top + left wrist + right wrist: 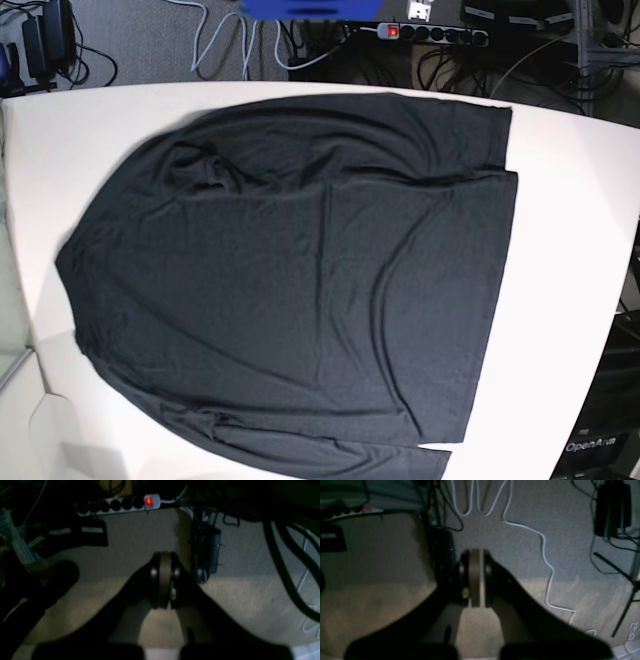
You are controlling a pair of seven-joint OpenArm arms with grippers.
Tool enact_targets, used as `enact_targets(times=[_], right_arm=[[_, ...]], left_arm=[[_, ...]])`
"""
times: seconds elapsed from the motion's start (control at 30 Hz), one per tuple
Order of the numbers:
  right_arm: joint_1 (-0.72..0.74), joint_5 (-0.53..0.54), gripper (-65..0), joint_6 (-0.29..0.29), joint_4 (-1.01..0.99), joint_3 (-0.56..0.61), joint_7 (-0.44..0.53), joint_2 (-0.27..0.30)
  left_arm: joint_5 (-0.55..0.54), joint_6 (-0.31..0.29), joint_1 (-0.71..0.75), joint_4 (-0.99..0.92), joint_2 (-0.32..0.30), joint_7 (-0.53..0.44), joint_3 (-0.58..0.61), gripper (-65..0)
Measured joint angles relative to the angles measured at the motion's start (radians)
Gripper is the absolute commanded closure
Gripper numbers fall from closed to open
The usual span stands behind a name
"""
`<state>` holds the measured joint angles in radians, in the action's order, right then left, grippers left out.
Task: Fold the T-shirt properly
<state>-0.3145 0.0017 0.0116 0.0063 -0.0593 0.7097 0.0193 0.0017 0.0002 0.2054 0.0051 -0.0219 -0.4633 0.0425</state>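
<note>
The T-shirt (300,280) is a large plain black cloth spread nearly flat on the white table (570,250) in the base view. It has a straight edge at the right, a rounded outline at the left, and a few soft creases. Only a small part of one arm appears in the base view. In the left wrist view, my left gripper (165,580) is shut with nothing between its fingers, hanging over grey carpet. My right gripper (475,580) is likewise shut and empty above the floor. The shirt shows in neither wrist view.
A white power strip (120,503) with a lit red switch lies on the carpet beyond the table's far edge, also in the base view (430,32). Dark cables and a black box (208,552) lie nearby. A white cable (545,555) snakes over the floor beside a black adapter (612,507).
</note>
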Motion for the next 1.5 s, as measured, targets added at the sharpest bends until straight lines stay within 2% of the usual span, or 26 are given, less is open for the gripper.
enact_targets(times=[0.3,0.43,0.63,0.87,0.93,1.03,1.1,1.23,1.33,1.5], right_arm=[[-0.044,0.003,0.0,-0.001,0.000,0.000,0.149,0.010],[-0.050,0.004,0.0,-0.003,0.000,0.000,0.197,0.014],[-0.049,0.003,0.0,-0.006,0.000,-0.008,0.222,0.035],[-0.050,0.000,0.0,-0.007,0.000,-0.060,0.236,0.059],[-0.051,0.002,0.0,-0.007,0.000,-0.061,0.280,0.067],[-0.065,-0.004,0.0,-0.007,0.001,-0.061,0.341,0.079],[-0.081,0.000,0.0,-0.007,0.001,-0.061,0.376,0.087],[-0.101,-0.001,0.0,-0.007,-0.002,-0.061,0.433,0.092],[-0.114,-0.001,0.0,-0.007,0.000,-0.061,0.498,0.092],[-0.142,-0.001,0.0,-0.007,0.000,-0.061,0.605,0.092]], left_arm=[[-0.009,-0.003,0.019,-0.001,-0.050,-0.153,-0.008,0.0],[-0.084,0.000,0.031,-0.003,-0.064,-0.200,-0.008,0.0],[-0.119,-0.002,0.033,-0.004,-0.069,-0.252,-0.008,0.0],[-0.119,-0.003,0.035,0.002,-0.069,-0.248,-0.008,0.0],[-0.118,-0.003,0.035,0.003,-0.069,-0.270,-0.003,0.0],[-0.120,-0.084,0.054,0.005,-0.069,-0.389,-0.008,0.0],[-0.119,-0.101,0.062,-0.002,-0.067,-0.428,-0.008,0.0],[-0.122,-0.098,0.067,-0.005,-0.068,-0.433,-0.008,0.0],[-0.171,-0.104,0.081,0.006,-0.066,-0.446,-0.008,0.0],[-0.220,-0.106,0.107,-0.001,-0.069,-0.601,-0.007,0.0]])
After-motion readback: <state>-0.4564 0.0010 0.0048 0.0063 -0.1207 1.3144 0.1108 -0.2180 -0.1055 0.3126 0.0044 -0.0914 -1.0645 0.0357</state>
